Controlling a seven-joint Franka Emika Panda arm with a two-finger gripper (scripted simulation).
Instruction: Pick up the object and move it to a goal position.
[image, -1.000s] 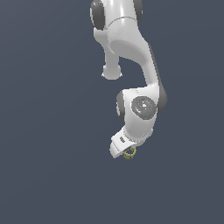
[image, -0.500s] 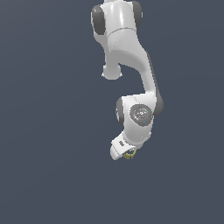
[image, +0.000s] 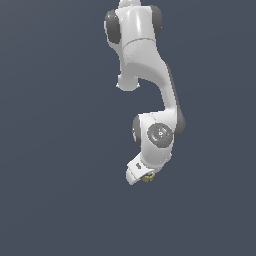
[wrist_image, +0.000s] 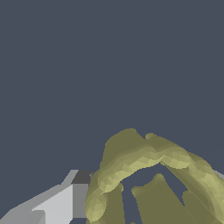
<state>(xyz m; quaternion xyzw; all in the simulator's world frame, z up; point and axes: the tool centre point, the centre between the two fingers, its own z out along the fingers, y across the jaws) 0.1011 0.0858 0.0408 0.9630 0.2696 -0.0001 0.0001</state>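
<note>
The object (image: 147, 177) is a small olive-yellow ring-like cylinder, mostly hidden under the white hand in the exterior view. In the wrist view the object (wrist_image: 148, 175) fills the lower part of the picture, with its hollow middle and notched edge showing. My gripper (image: 145, 177) is shut on the object. One grey and white finger (wrist_image: 65, 199) presses against the object's outer wall; the other finger is almost entirely hidden behind the object.
The white arm (image: 145, 80) reaches down from the top of the exterior view. Around it is only a plain dark blue-grey background (image: 55, 150), with no other objects or edges showing.
The arm and the hand have shifted slightly downward in the exterior view. The grip on the object is new.
</note>
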